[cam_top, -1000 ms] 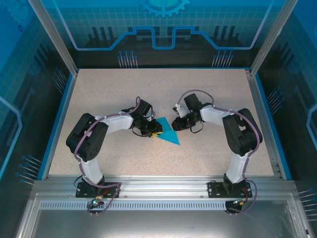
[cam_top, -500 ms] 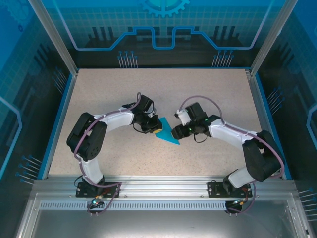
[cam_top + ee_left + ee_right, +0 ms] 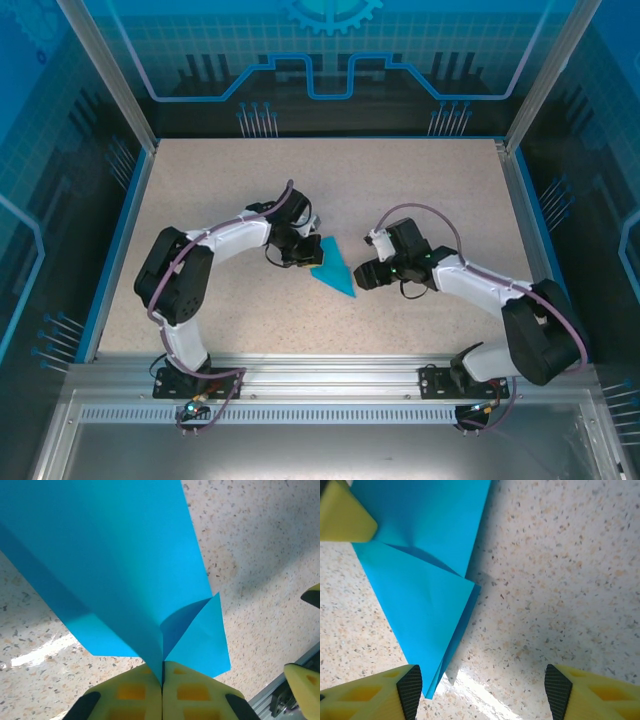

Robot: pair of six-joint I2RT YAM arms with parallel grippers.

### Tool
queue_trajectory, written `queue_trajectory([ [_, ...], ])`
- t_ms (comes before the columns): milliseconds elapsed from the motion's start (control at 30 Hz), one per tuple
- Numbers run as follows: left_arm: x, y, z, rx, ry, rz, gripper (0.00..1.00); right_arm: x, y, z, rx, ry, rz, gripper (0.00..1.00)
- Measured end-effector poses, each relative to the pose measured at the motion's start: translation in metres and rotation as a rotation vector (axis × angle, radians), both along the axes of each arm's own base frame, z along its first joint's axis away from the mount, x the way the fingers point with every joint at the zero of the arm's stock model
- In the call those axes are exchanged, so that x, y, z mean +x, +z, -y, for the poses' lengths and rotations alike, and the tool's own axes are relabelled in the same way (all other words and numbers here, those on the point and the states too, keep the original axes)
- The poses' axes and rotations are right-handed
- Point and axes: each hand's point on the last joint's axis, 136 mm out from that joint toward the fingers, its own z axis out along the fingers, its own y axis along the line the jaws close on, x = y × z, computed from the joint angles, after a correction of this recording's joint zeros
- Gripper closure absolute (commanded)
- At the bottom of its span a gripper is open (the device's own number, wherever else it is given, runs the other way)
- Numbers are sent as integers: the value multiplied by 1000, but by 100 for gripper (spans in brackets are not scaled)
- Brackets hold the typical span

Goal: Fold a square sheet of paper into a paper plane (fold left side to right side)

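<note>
The left gripper [image 3: 161,695] pinched the thin, light paper plane [image 3: 115,555] at a creased edge; the right gripper [image 3: 479,687] stood spread beside it. I judged the creases the firmest hold.

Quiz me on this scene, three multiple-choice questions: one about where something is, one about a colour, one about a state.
1. Where is the paper?
A. between the left pincer and the right pincer
B. behind both
C. left of both

2. What colour is the paper?
A. red
B. cyan-blue
C. white

3. What is the left pincer doing?
A. open
B. shut on the paper
C. shut on nothing

Answers:
1 A: the top view shows it lying between them.
2 B: it looks cyan-blue in every view.
3 B: the left wrist view shows its jaws meeting on a paper edge.
</note>
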Motion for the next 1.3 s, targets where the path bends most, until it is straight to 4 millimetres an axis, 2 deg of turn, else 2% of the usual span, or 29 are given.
queue_trajectory([
  [333,5,14,17,-42,-54,51,96,-5,1,12,2,-53,27,29],
  [433,9,23,28,-57,-74,76,96,-8,8,19,13,-77,58,28],
  [567,11,37,43,-81,-96,113,97,-3,18,31,20,-128,97,29],
  [733,8,39,51,-81,-100,116,97,3,30,41,40,-168,135,29],
  [833,8,48,57,-79,-109,132,97,1,36,42,52,-171,153,29],
  [1067,15,75,64,-87,-106,175,97,-6,31,49,36,-187,136,29],
  [1200,17,79,65,-84,-105,173,97,-9,28,52,31,-194,126,29],
  [1300,23,73,69,-77,-104,161,97,-10,29,53,34,-199,127,30],
])
